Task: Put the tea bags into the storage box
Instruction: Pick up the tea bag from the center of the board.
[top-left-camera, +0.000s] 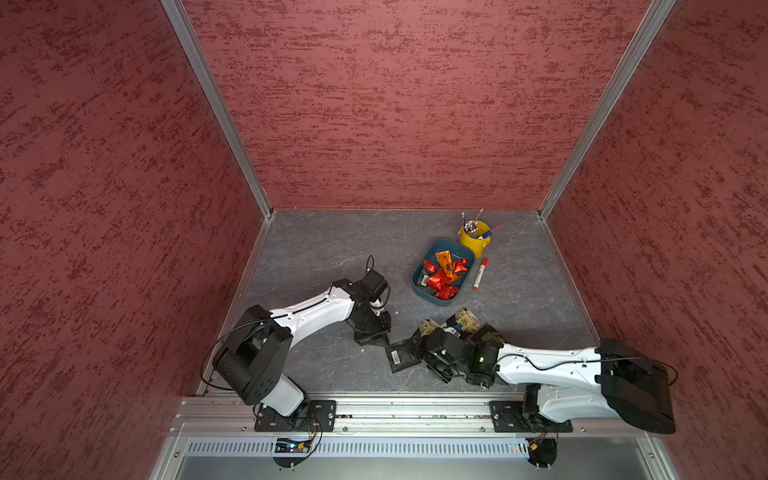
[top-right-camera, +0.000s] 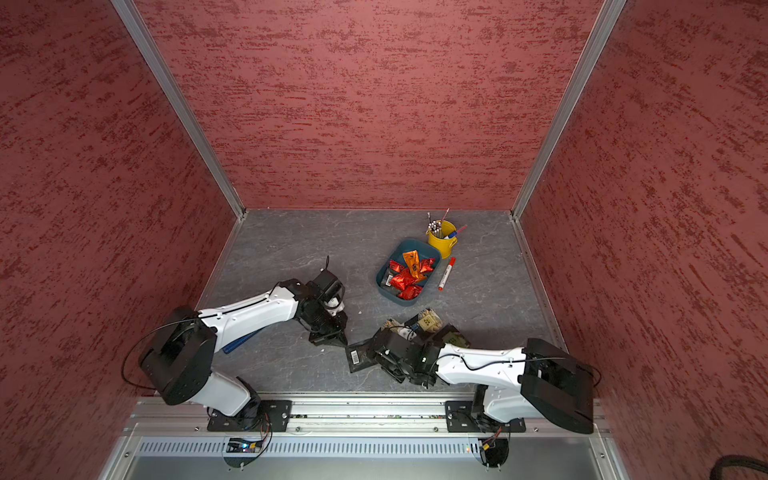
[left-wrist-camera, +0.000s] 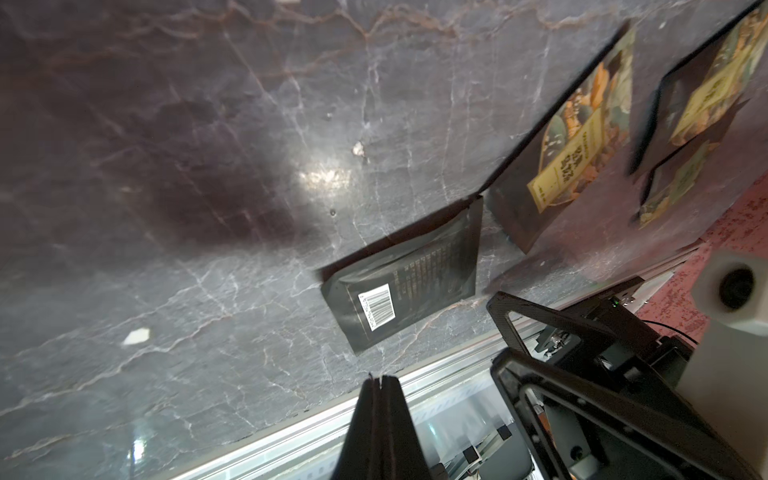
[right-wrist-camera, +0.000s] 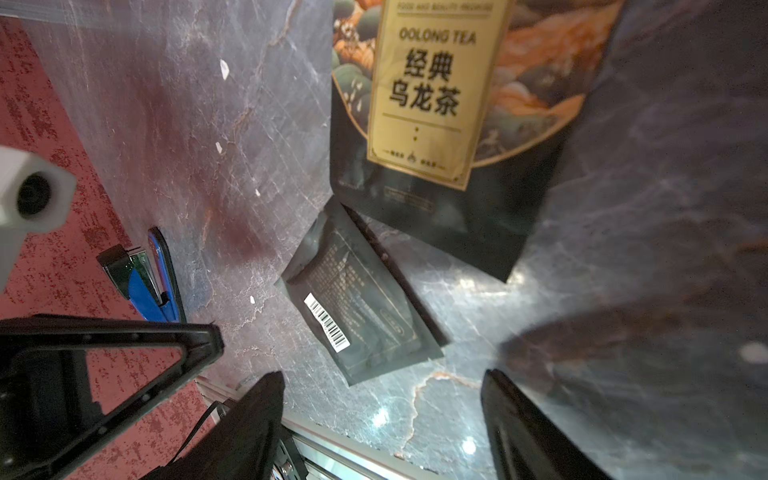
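- I take clock bearings in the top views, with 12 toward the back wall. The storage box sits on the grey surface, a little toward 1 o'clock of its middle.
- In the box I see several red foil tea bags and an orange tea bag lying across them. A black sachet lies against the 9 o'clock wall.
- Outside the box, the barcode sachet lies flat on the surface at 7 o'clock of the box, well apart from it, barcode side up.
- Three labelled sachets, black with yellow labels, cluster at about 6 o'clock of the box, partly hidden under my right arm. In the right wrist view the nearest label reads "OOLONG TEA".
- Left pincer: the fingers are pressed flat together with nothing between them. In both top views it stands at 10 o'clock of the barcode sachet, near it. The left wrist view shows bare surface between tips and sachet.
- Right pincer: the jaws stand wide and hold nothing. The barcode sachet lies on the surface just ahead of the fingertips, and I cannot tell how high the tips are above it.
- The yellow cup of pens stands just beside the box's 1 o'clock corner.
- The red-and-white marker lies on the surface at 3 o'clock of the box, alongside its long wall.
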